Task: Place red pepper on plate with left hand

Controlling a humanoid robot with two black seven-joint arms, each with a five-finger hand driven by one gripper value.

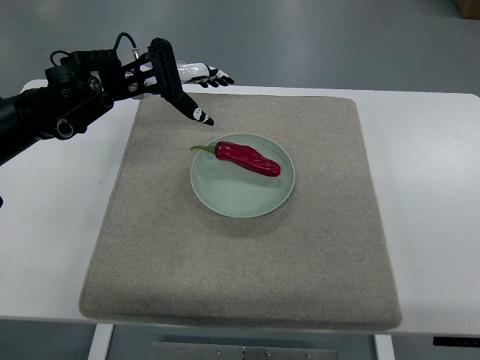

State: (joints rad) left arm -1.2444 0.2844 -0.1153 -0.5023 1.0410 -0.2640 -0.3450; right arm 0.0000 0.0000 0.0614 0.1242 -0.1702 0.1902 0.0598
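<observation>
Beige mat (247, 255) covers white table (427, 187), nearest you; pale green plate (241, 196) sits mid-mat; red pepper (249, 158) lies on plate's far half, stem pointing left; left hand (171, 79) hovers above mat's far-left corner, fingers extended, spread, holding nothing, well clear of pepper.

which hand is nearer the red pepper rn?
Left. The left hand hangs open, up and to the left of the red pepper, which lies on the plate. The right hand is not in view.
</observation>
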